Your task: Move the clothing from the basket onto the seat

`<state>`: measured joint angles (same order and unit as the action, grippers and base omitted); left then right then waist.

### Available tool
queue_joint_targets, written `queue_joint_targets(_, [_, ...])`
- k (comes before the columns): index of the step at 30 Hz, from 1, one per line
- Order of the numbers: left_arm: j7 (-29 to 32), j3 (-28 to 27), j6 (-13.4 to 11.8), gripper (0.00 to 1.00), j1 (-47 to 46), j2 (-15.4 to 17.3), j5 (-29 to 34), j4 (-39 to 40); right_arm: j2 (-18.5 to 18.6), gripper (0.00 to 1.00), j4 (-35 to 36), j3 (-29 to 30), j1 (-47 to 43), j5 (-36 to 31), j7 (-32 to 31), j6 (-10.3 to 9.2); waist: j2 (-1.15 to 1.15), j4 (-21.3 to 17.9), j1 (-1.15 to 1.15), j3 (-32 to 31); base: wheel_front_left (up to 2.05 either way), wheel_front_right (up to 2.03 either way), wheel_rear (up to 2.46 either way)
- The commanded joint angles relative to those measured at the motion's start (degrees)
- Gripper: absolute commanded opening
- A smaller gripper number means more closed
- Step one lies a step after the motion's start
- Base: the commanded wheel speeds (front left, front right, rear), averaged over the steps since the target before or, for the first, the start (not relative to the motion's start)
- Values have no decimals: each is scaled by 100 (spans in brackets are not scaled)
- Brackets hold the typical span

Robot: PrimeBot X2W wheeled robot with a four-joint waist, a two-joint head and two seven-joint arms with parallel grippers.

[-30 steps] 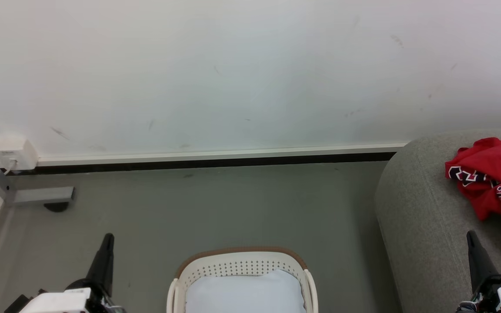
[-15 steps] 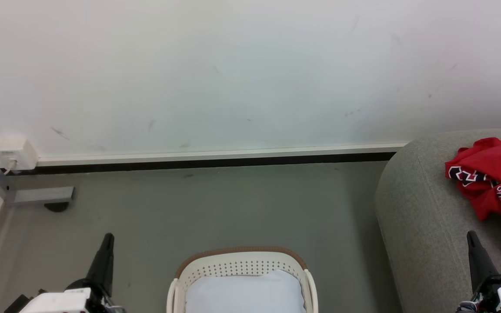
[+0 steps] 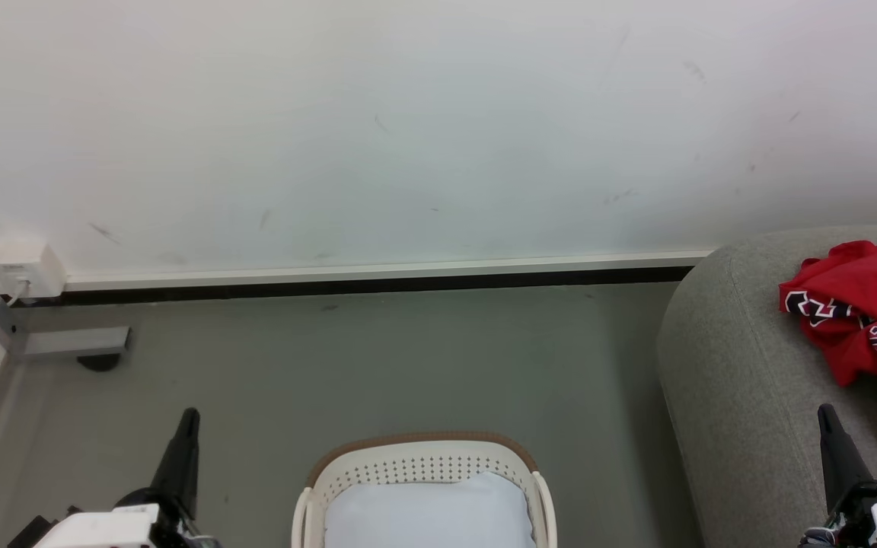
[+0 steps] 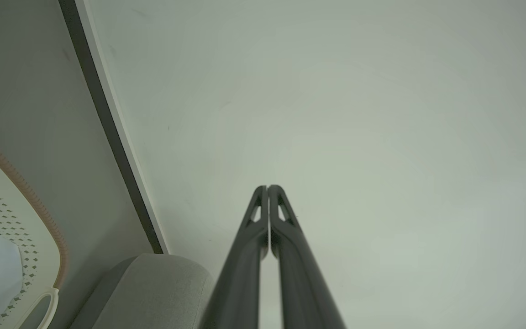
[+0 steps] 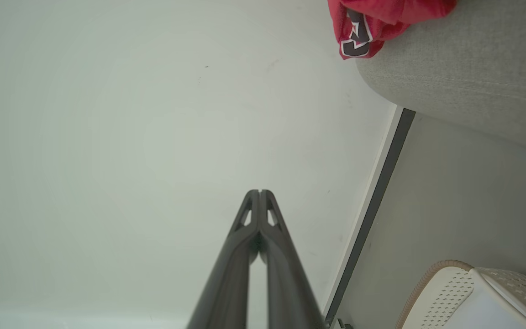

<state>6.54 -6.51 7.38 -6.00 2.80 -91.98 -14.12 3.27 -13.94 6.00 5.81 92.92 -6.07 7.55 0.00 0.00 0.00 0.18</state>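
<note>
The red basketball clothes (image 3: 865,304) with black-and-white letters (a 23 shows) lie bunched on the big grey cloth seat (image 3: 735,396). The cream plastic basket (image 3: 423,460) with small holes sits on the floor (image 3: 408,358) nearby, holding something pale (image 3: 427,514), maybe a cushion. The left gripper (image 4: 267,188) and right gripper (image 5: 260,192) both have their dark fingers pressed together, holding nothing.

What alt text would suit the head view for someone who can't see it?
Red clothing lies crumpled on a grey seat at the right. A white basket at bottom centre holds what looks like a pale cushion, with the left gripper and right gripper at the lower corners.
</note>
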Motion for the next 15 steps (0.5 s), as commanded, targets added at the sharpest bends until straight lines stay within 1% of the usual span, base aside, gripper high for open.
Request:
queue_joint_targets(1, [20,-11,20,0,-50,11,-79,15,-3,0,-13,20,72,-21,-31,-12,0,0,0,0,0,0,0])
queue_joint_targets(15, [19,-11,20,0,-50,11,-79,16,-10,0,-13,31,73,-31,-31,-12,0,0,0,0,0,0,0])
